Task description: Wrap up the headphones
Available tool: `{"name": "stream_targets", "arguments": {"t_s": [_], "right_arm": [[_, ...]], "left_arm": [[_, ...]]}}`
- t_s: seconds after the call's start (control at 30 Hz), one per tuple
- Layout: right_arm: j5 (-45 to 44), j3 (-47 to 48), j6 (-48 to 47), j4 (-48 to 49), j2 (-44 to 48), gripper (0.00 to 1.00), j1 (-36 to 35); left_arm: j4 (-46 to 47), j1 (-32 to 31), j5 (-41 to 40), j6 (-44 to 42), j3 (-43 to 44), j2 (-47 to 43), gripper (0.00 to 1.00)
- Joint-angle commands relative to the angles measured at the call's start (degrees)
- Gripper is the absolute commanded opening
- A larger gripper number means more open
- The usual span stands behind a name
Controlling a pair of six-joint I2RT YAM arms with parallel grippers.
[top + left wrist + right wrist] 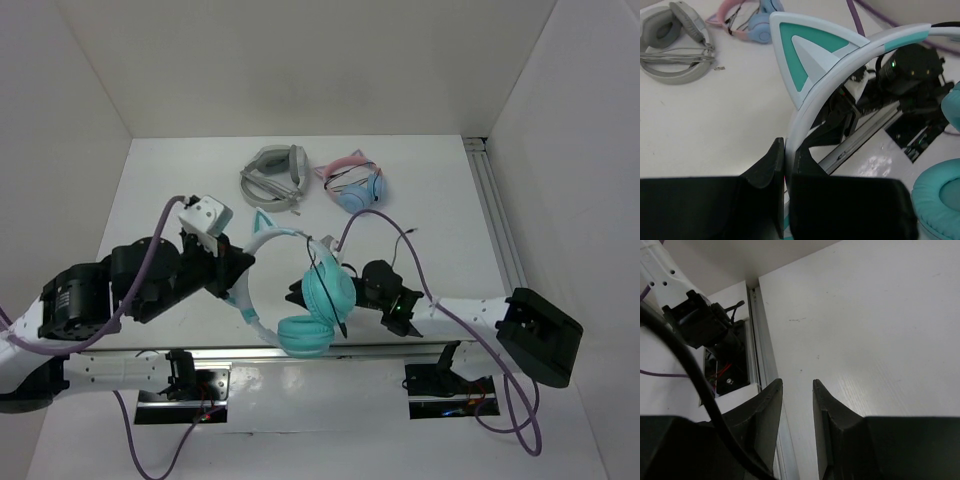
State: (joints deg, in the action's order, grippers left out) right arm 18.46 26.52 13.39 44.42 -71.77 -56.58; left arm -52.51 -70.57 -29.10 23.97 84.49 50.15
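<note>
The headphones (322, 292), teal-cupped with a pale cat-eared headband, are held up above the table (430, 200) between the robot's two arms. The band arches over from the left side and both round cups lie to the right. The left pincer (232, 280) is pressed together on the headband, and the left wrist view shows its two dark fingers (771, 167) clamping the pale band just below one cat ear. The right pincer (297, 296) reaches in from the right, close against the upper ear cup. In its wrist view the right pincer's jaws stand slightly spread, with only bare table showing in the gap between them and nothing pinched. A black cable (687, 365) sweeps past the outer side of one of those fingers, not between them. Well apart, toward the back of the table, rest a pair of grey headphones (272, 175). Just beside them on the right is a pink-banded pair (355, 182) with light-blue cups.
</note>
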Motion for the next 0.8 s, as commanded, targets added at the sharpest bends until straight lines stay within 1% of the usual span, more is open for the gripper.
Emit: {"name": "stream_targets", "arguments": {"t_s": [0.0, 0.07, 0.13, 0.17, 0.2, 0.3, 0.37, 0.4, 0.47, 0.5, 0.57, 0.67, 0.73, 0.77], "right_arm": [[2.2, -1.8, 3.8, 13.6, -3.0, 0.38, 0.3], [2.9, -2.7, 4.9, 16.3, -4.5, 0.36, 0.3], [3.7, -3.4, 5.9, 19.6, -7.1, 0.32, 0.3], [4.5, -3.4, 6.6, 20.4, -7.9, 0.29, 0.3], [4.5, -3.9, 7.2, 21.0, -9.3, 0.20, 0.3], [5.1, -3.9, 7.2, 22.3, -10.5, 0.06, -0.8], [4.5, -3.9, 7.2, 22.8, -10.5, 0.06, -1.4], [3.9, -3.9, 7.2, 22.8, -10.5, 0.06, -2.3], [2.9, -4.5, 7.2, 22.1, -10.5, 0.11, -4.0], [1.8, -4.5, 6.7, 21.4, -10.5, 0.12, -5.8], [0.4, -4.5, 6.0, 19.8, -10.0, 0.15, -7.7], [-3.2, -5.1, 4.6, 17.7, -7.7, 0.15, -11.7], [-5.3, -5.7, 3.5, 16.6, -6.4, 0.16, -13.6], [-7.7, -6.5, 3.5, 16.0, -5.1, 0.16, -15.7]], "left_arm": [[8.8, -0.1, -8.6, 8.5, 1.5, -2.5, 0.00], [9.4, -0.1, -13.9, 11.4, 0.9, -4.2, 0.00], [10.0, -0.1, -16.6, 14.5, 0.2, -4.9, 0.00], [10.0, -0.1, -19.6, 15.8, 0.2, -4.9, 0.00], [9.5, -0.1, -20.8, 18.1, 0.2, -4.9, 0.00], [7.7, -0.1, -24.9, 22.4, 0.8, -4.3, 0.00], [3.6, -0.1, -28.7, 25.8, 1.5, -2.8, 0.00], [1.6, -0.1, -30.4, 29.6, 2.9, -2.2, 0.00], [-2.0, -0.1, -32.8, 32.7, 3.5, -0.1, 0.00], [-5.1, -0.1, -35.1, 36.2, 4.9, 0.6, 0.00], [-8.6, -0.1, -37.4, 39.6, 5.7, 2.7, 0.00], [-16.7, -0.1, -40.7, 47.4, 8.3, 4.9, 0.00], [-18.5, 0.9, -41.8, 48.5, 8.9, 6.0, 0.00], [-19.1, 1.6, -41.8, 49.4, 9.5, 6.6, 0.00]]}}
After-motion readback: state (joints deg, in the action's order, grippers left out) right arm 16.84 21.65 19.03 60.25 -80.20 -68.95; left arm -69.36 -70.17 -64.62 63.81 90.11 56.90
